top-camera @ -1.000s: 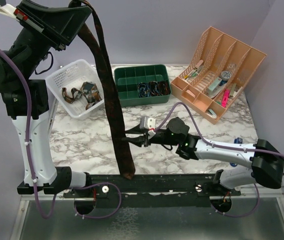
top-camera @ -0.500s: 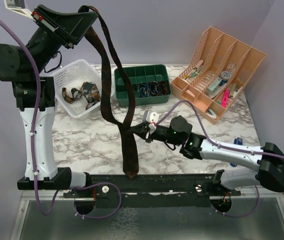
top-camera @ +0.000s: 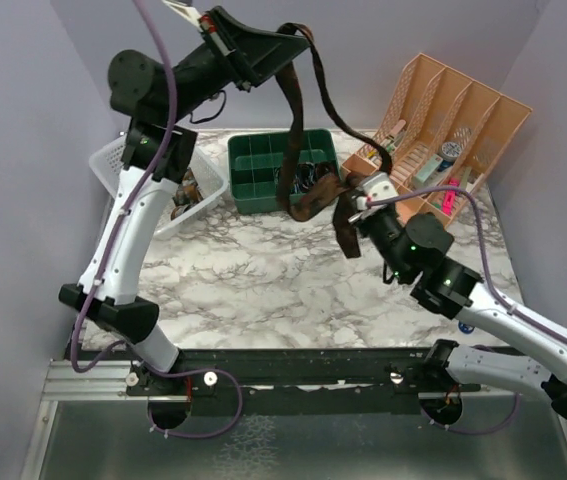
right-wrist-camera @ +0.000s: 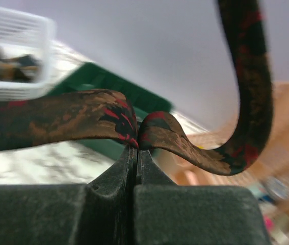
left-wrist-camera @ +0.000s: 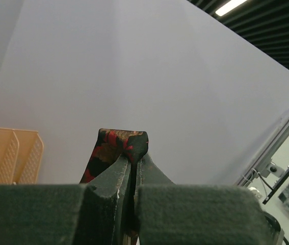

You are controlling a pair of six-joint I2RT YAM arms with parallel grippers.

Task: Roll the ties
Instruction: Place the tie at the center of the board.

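Top external: limp brown patterned tie (top-camera: 306, 200) clamped by left gripper (top-camera: 298, 36), right gripper (top-camera: 349, 196).

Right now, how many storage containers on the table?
3: white basket back left behind the left arm, green tray back centre partly behind the held tie, orange organizer back right.

Dark brown tie (top-camera: 315, 197) with red flecks; green tray (top-camera: 246, 205); white basket (top-camera: 103, 160); peach organiser (top-camera: 418, 75).

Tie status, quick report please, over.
Left gripper shut on tie, up high. Right gripper shut on tie lower down. Slack hangs between them, over green tray.
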